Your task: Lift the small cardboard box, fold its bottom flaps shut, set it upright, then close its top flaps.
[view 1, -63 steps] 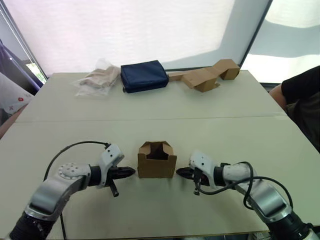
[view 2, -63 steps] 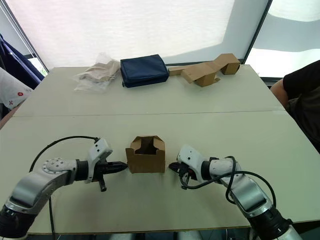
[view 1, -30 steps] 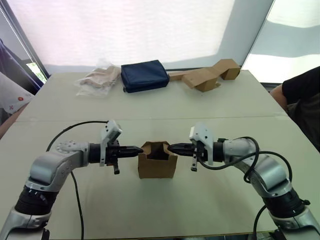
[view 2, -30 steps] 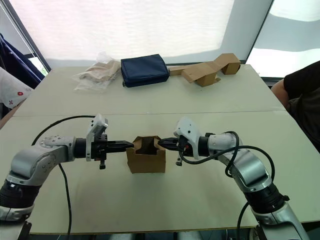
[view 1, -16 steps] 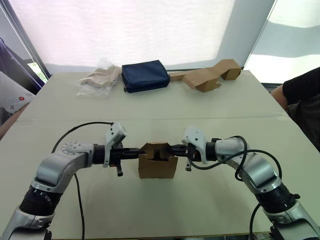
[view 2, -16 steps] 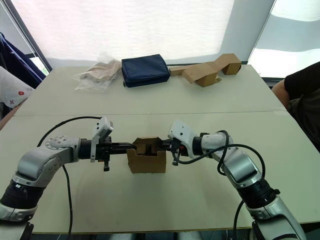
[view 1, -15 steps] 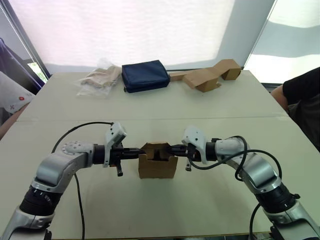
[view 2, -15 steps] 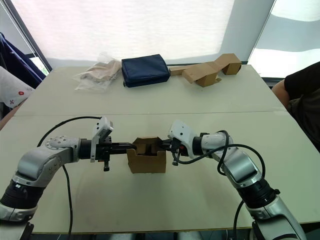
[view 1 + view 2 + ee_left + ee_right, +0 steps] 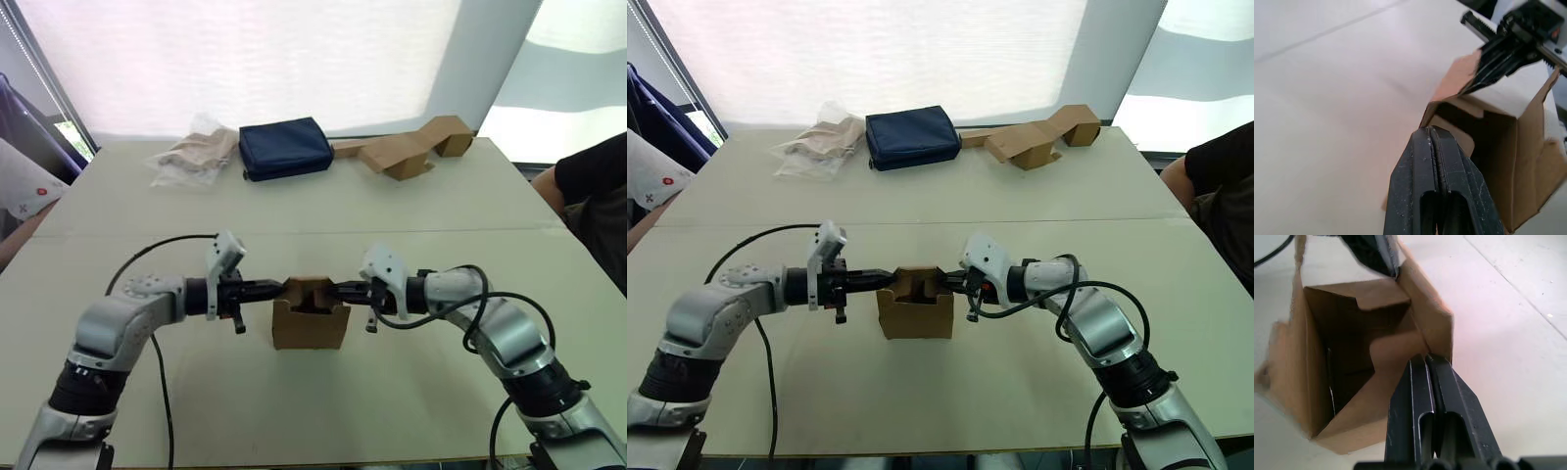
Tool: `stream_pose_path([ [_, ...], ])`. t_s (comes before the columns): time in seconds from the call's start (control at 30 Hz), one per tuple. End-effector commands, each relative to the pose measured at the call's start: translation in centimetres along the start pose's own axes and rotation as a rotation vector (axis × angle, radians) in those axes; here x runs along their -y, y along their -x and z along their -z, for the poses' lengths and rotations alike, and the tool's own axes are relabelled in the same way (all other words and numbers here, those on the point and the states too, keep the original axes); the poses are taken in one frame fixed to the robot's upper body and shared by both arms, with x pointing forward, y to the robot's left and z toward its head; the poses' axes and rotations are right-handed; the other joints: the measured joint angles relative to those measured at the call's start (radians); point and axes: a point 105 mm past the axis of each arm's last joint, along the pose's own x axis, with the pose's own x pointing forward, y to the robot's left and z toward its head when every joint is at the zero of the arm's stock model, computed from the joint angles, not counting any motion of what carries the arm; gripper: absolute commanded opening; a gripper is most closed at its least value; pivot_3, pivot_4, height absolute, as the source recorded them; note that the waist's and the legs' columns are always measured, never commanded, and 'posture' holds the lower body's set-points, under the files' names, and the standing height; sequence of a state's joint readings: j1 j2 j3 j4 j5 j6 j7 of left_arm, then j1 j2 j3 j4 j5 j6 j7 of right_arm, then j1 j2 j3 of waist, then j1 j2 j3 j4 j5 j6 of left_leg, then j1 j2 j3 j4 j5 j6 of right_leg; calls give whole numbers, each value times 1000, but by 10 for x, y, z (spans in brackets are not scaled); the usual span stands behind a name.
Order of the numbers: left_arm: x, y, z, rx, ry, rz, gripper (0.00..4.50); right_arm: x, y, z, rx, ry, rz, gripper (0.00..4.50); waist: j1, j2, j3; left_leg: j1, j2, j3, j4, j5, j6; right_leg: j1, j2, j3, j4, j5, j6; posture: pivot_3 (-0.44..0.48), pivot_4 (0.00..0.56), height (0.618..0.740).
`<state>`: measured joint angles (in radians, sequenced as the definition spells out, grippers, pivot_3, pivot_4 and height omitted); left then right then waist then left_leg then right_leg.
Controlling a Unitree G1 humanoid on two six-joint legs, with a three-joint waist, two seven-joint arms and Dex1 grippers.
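The small cardboard box (image 9: 310, 315) sits upright on the table (image 9: 411, 211), top flaps still open, well in front of the navy pouch (image 9: 284, 148). Left gripper (image 9: 278, 289), fingers pressed together, touches the box's left top edge. Right gripper (image 9: 338, 291), fingers also together, touches its right top edge.

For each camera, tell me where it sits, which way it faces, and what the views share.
Left eye: on the head, facing forward and down at the table; both arms meet at the box.
Right eye: beside it, same scene.
Left wrist: looks along the shut left gripper at the box's left flap; the right gripper shows opposite.
Right wrist: looks along the shut right gripper into the open box; the left gripper shows opposite.
All four share the box.
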<state>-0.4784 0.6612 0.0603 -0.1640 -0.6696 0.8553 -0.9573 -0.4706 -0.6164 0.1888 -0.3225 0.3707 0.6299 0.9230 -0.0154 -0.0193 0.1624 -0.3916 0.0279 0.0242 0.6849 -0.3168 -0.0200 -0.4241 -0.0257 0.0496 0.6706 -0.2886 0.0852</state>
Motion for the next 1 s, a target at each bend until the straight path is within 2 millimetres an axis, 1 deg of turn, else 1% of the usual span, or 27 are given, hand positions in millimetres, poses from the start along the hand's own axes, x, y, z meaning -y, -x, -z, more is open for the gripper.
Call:
stream_pose_path([
  [0.03,-8,13,-20,59,-7,-11,9,0,17,-32,90,49,-6,0,-2,0,0,0,0,0,0,0,0,0,0,0,0,0,0,0,150,740],
  [0.13,-28,11,-15,39,-20,-63,9,7,25,-55,162,72,40,0,-2,0,0,1,0,0,0,0,0,0,0,0,0,0,0,0,150,740],
  [0.23,-41,4,-1,-16,-32,-83,9,5,33,-68,169,99,51,0,1,0,0,1,0,0,0,0,0,0,1,0,0,0,0,0,150,740],
  [0.3,-48,0,10,-50,-30,-82,9,-6,38,-74,169,93,17,0,3,0,0,0,0,0,-1,0,0,0,1,0,-1,0,0,0,150,740],
  [0.37,-51,-5,20,-69,-17,-70,9,-25,39,-74,146,88,-53,0,5,0,0,-1,-1,0,-1,0,0,0,0,0,-1,0,0,0,150,740],
  [0.43,-53,-10,28,-86,-5,-53,9,-44,37,-71,118,84,-108,0,5,0,0,-1,-1,0,0,0,0,0,-1,-1,-2,0,0,0,150,740],
  [0.47,-53,-13,32,-99,-5,-45,9,-51,35,-69,106,82,-121,0,4,0,0,-1,-2,0,0,0,0,0,-1,-1,-1,0,0,0,150,740],
  [0.57,-53,-18,42,-129,-6,-17,9,-61,30,-63,76,78,-133,0,1,0,0,-1,-1,0,0,0,0,0,-1,0,-1,0,0,0,150,740],
  [0.7,-46,-25,49,-150,8,46,9,-63,23,-56,15,115,-127,0,-1,0,0,-1,-1,0,0,0,0,0,0,0,-1,0,0,0,150,740],
  [0.77,-43,-26,50,-155,15,65,9,-65,21,-54,-2,127,-128,0,-1,0,0,-1,-1,0,0,0,0,0,0,0,-1,0,0,0,150,740],
  [0.8,-41,-26,52,-156,25,75,9,-65,20,-51,-16,136,-124,0,0,0,0,-1,-1,0,0,0,0,0,0,0,-1,0,0,0,150,740],
  [0.9,-34,-25,58,-168,44,102,9,-63,14,-28,-135,218,-104,0,1,0,0,-1,-1,0,0,0,0,0,0,0,-1,0,0,0,150,740],
  [0.93,-32,-26,60,-170,44,105,9,-62,11,-24,-145,225,-99,0,0,0,0,-1,-1,0,0,0,0,0,0,0,-1,0,0,0,150,740],
  [1.0,-32,-28,63,-174,28,86,9,-61,8,-23,-129,223,-100,0,0,0,0,-1,-1,0,0,0,0,0,-1,0,-1,0,0,0,150,740],
])
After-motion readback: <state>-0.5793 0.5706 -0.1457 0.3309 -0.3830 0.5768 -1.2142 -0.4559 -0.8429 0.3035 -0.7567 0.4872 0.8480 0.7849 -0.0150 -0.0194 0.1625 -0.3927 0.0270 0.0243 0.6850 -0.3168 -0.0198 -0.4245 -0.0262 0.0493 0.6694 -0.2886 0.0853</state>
